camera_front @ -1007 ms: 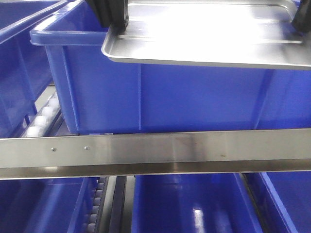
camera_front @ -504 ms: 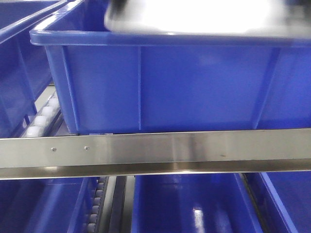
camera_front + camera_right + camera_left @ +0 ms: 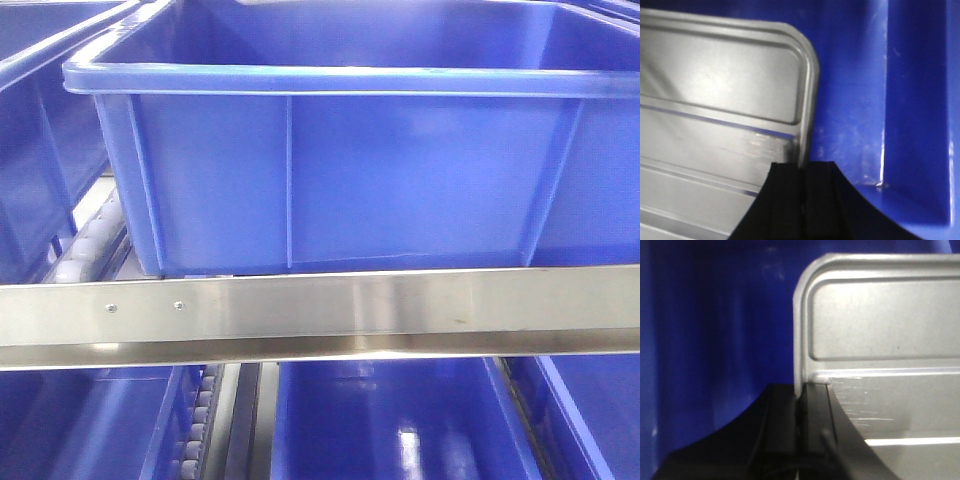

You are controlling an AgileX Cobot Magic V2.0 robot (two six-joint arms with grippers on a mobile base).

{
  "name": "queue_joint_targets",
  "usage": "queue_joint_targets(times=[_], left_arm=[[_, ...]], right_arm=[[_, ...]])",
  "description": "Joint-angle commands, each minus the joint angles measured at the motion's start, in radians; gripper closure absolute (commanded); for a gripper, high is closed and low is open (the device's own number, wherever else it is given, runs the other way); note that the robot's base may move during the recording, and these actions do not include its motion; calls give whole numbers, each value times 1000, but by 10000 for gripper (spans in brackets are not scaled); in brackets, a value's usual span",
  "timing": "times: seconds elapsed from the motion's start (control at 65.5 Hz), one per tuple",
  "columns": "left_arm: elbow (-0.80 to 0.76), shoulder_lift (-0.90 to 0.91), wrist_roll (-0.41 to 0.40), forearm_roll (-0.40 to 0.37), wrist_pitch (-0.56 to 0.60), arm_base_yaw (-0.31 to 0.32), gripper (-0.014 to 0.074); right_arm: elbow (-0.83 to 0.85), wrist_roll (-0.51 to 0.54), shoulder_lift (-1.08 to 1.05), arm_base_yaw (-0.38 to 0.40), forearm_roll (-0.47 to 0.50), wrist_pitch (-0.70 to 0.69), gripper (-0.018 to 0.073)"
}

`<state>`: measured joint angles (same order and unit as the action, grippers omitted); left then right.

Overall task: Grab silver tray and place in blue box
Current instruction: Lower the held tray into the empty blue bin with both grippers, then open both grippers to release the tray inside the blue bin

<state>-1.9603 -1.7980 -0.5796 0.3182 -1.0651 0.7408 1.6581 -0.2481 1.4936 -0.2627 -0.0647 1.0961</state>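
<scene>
Front view, left to right: a neighbouring crate (image 3: 40,150), a strip of white rollers (image 3: 85,245), then the blue box (image 3: 400,170), seen by its ribbed outer wall and thick rim, with its floor hidden from this camera. A steel rail (image 3: 320,310) crosses in front below it, and a lower crate (image 3: 390,420) sits under the rail.

Left wrist view: blue box wall (image 3: 715,315) fills the left. The left gripper (image 3: 800,392) rises from the bottom edge, its two black fingers closed on the left rim of the silver tray (image 3: 880,325). The tray's ridged base extends to the right.

Right wrist view: the silver tray (image 3: 715,75) lies to the left, its right rim pinched between the closed fingers of the right gripper (image 3: 803,172). The box's inner wall and corner (image 3: 910,100) stand just beside it on the right.

The tray is held above the box.
</scene>
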Motion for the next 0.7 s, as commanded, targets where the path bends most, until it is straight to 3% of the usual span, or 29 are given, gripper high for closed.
queue_joint_targets(times=[0.0, 0.29, 0.687], left_arm=[[-31, 22, 21, 13, 151, -13, 702], [-31, -100, 18, -34, 361, -67, 701], [-31, -236, 22, -52, 371, -68, 701]], right_arm=[[58, 16, 19, 2, -12, -96, 502], [63, 16, 161, 3, -83, -179, 502], [63, 16, 281, 55, -83, -226, 502]])
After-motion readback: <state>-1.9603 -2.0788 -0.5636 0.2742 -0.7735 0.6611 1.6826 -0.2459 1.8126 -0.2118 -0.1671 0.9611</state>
